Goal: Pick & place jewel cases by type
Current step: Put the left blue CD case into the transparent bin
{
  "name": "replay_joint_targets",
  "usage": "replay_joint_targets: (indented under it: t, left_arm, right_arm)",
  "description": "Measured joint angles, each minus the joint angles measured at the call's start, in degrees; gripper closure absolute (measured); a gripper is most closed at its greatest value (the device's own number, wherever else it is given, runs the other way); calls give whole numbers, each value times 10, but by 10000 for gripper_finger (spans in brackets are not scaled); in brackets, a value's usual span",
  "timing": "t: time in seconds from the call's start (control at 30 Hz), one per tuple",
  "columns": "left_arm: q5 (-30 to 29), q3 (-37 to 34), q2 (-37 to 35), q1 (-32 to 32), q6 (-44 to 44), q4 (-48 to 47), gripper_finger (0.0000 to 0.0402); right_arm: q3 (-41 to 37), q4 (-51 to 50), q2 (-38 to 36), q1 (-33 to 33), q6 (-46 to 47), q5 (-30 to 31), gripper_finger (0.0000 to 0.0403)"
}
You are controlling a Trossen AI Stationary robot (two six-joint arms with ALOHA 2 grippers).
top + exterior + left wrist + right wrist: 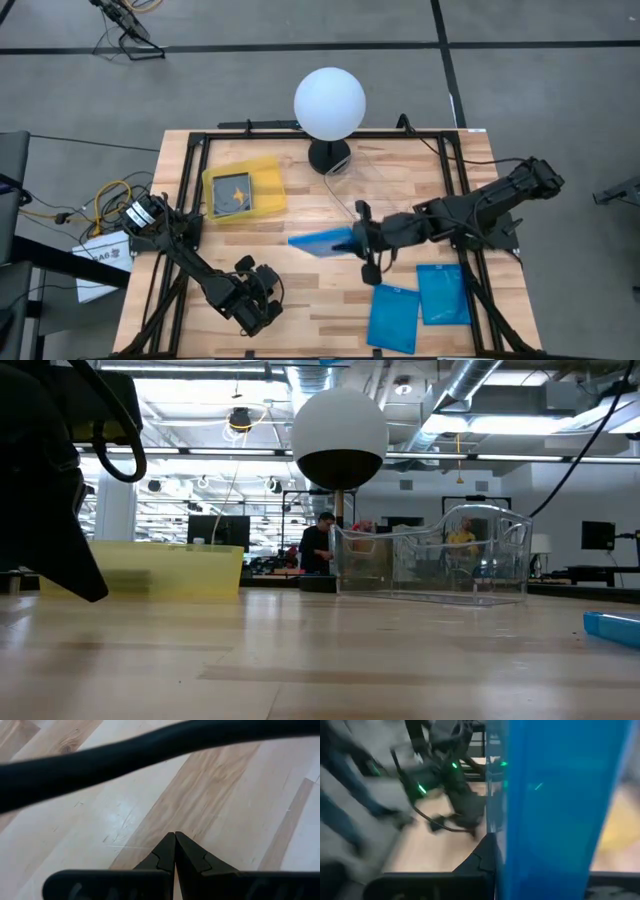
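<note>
My right gripper reaches in from the table's right and is shut on a bright blue jewel case above the table's middle. Two more blue jewel cases lie flat near the front right edge. A dark jewel case lies in the yellow tray at the back left. The clear tray stands at the back, near the middle. My left gripper is shut over bare wood near the front left, with nothing between its fingers. My right gripper pinches the blue case between its two fingers at the edge nearest the table's right. The fingers come from the table's right, slanting slightly down. The case sticks out toward the table's left, lifted clear and tilted on edge; it hides one finger.
A lamp with a white globe stands at the back centre beside the clear tray. A black frame rims the table. Bare wood lies between the yellow tray and the front edge.
</note>
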Motion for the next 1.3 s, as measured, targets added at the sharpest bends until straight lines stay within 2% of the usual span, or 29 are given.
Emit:
replay_joint_targets:
  t: [0.1, 0.2, 0.33, 0.43, 0.53, 0.63, 0.73, 0.87, 1.0, 1.13, 1.23, 1.3]
  left_arm:
    - [0, 0, 0, 0, 0, 1, 401]
    - [0, 0, 0, 0, 0, 1, 401]
    - [0, 0, 0, 0, -1, 2, 401]
    - [-1, 0, 0, 0, -1, 4, 401]
    - [-6, 0, 0, 0, -1, 6, 401]
    - [-6, 0, 0, 0, 0, 8, 401]
    - [-6, 0, 0, 0, 0, 9, 401]
    - [-15, 0, 0, 0, 0, 9, 401]
    - [-28, 0, 0, 0, 1, 9, 401]
    - [-40, 0, 0, 1, 3, 9, 401]
    - [-48, 0, 0, 1, 4, 9, 401]
    - [-58, 0, 0, 1, 4, 8, 401]
  right_arm:
    - [2, 6, 0, -16, 153, -91, 402]
    - [2, 20, 0, -24, 267, -180, 402]
    - [2, 60, 0, -24, 366, -242, 402]
    - [3, 80, 0, -19, 390, -251, 402]
    - [10, 51, 0, -18, 380, -273, 402]
    - [26, -33, 0, -26, 348, -292, 402]
    - [52, -167, 1, -42, 304, -287, 402]
    - [89, -309, 0, -70, 225, -213, 402]
    - [121, -389, 0, -101, 118, -97, 402]
    - [124, -397, 0, -116, 12, 87, 402]
    - [109, -362, 5, -121, -19, 233, 402]
    - [80, -333, 7, -124, -21, 287, 402]
